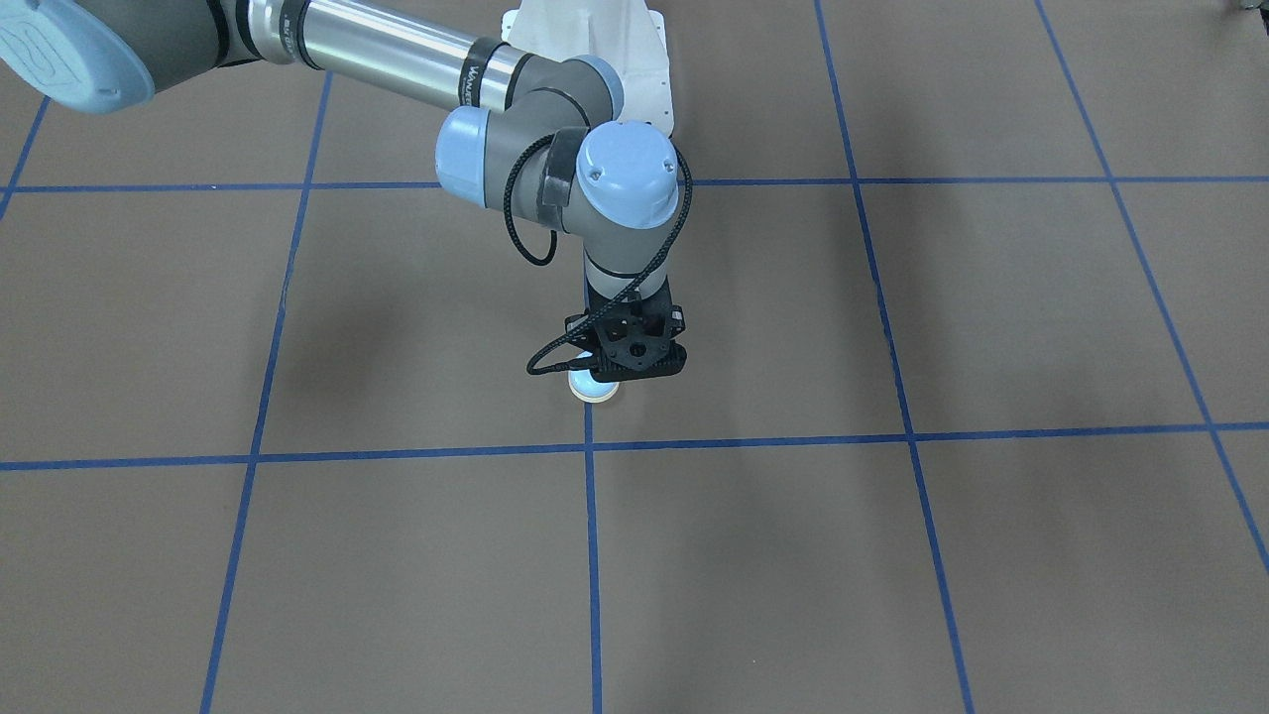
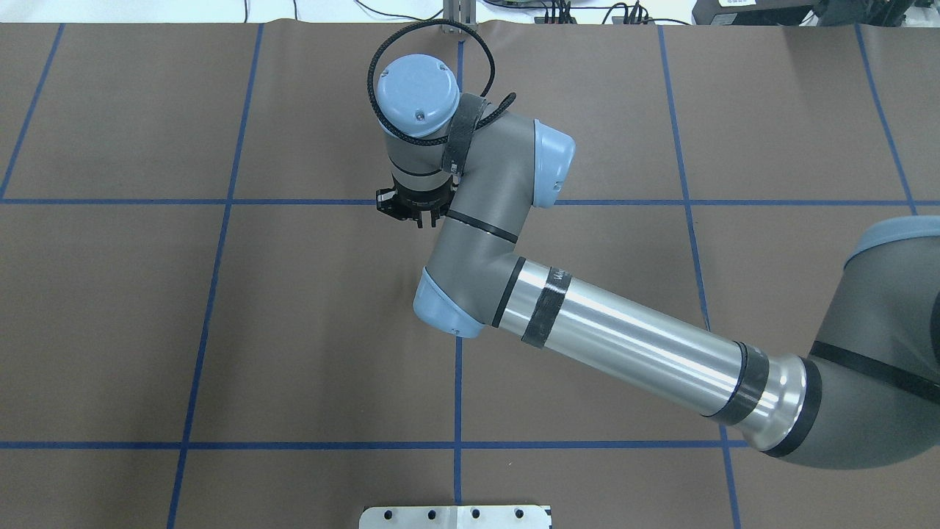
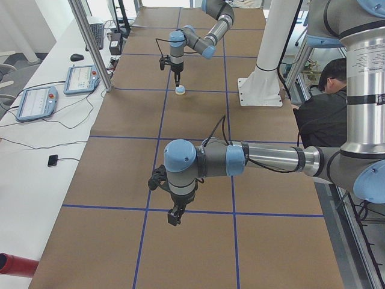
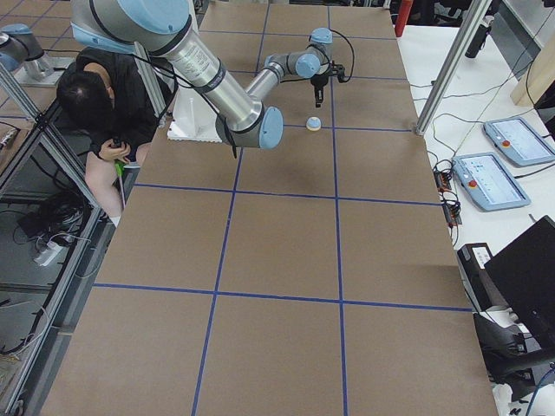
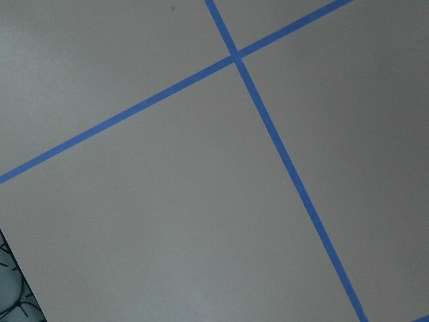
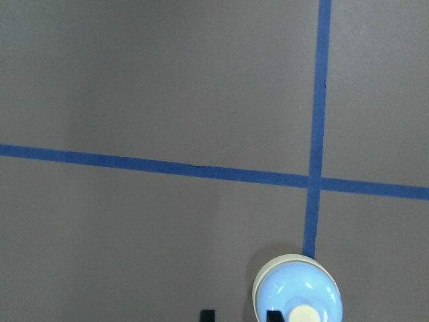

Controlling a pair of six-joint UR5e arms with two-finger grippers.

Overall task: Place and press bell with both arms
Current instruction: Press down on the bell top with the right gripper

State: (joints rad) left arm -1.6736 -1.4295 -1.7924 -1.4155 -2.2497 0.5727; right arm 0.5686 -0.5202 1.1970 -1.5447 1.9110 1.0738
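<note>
The bell [image 1: 593, 390], a small light-blue dome with a cream button and base ring, stands on the brown table next to a blue tape cross. It also shows in the right wrist view [image 6: 298, 296] and both side views [image 3: 180, 91] [image 4: 313, 124]. My right gripper [image 1: 607, 371] points straight down just above it. Its fingertips [image 6: 208, 314] stand slightly apart and hold nothing, with the bell just to their right. In the overhead view the wrist hides the bell. My left gripper [image 3: 174, 217] hangs over bare table far from the bell. I cannot tell whether it is open or shut.
The white bolted pedestal [image 1: 634, 59] stands behind the right arm. A seated operator [image 3: 325, 102] is beside the table's robot side. Control tablets [image 3: 87, 78] and cables lie on the white bench along the far side. Blue tape lines grid the table.
</note>
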